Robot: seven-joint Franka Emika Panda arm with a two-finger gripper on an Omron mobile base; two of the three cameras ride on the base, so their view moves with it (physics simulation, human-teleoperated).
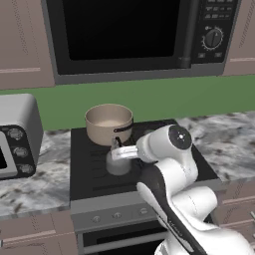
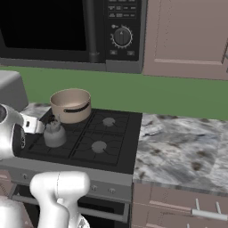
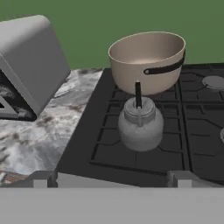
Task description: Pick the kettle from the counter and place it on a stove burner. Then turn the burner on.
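occluded: kettle (image 1: 118,162) partly behind arm | cut off: toaster oven (image 1: 15,137) at left edge

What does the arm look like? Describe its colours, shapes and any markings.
The arm is built of glossy white rounded segments with dark bands at the joints. A round dark cap with a small white centre marking closes one joint. No cables can be made out on it.
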